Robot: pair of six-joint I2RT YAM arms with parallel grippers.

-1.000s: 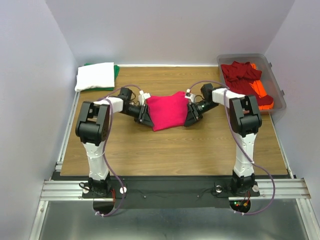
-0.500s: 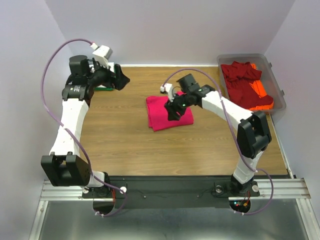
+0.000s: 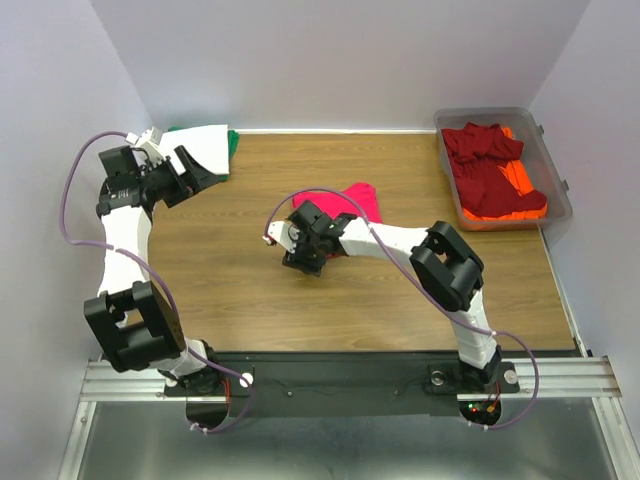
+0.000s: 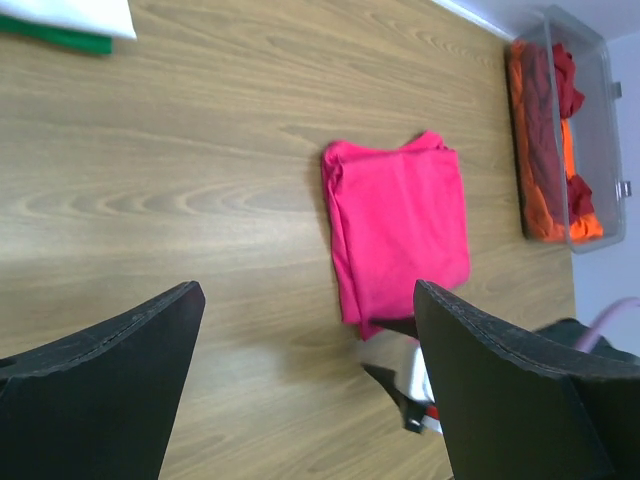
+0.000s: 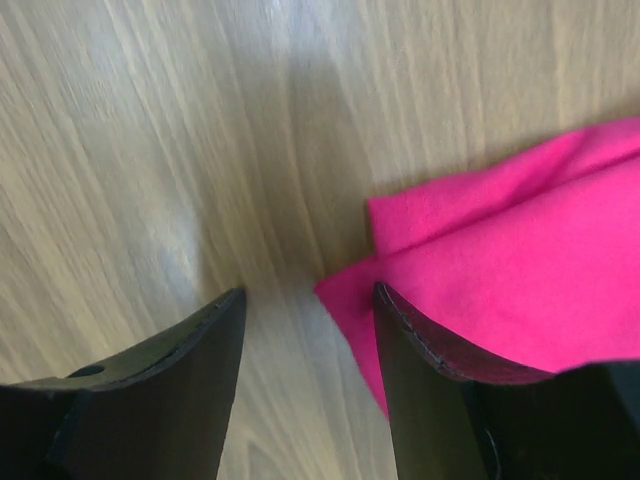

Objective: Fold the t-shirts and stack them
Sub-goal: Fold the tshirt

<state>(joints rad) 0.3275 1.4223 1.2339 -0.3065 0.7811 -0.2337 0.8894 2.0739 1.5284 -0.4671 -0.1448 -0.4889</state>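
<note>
folded pink-red cloth t-shirt (image 4: 398,232) lies on wooden bench (image 4: 200,150); left end effector (image 4: 308,292) gapes empty; right end effector (image 5: 308,295) stands parted at its corner

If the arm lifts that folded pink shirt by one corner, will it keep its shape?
Probably not: the pink shirt looks like soft cloth in loose layers, so it would likely droop and unfold. It seems light; pushed along the wooden table, its edges may bunch.

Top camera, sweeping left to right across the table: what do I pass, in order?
white t-shirt → right tool → pink t-shirt → clear bin
</note>
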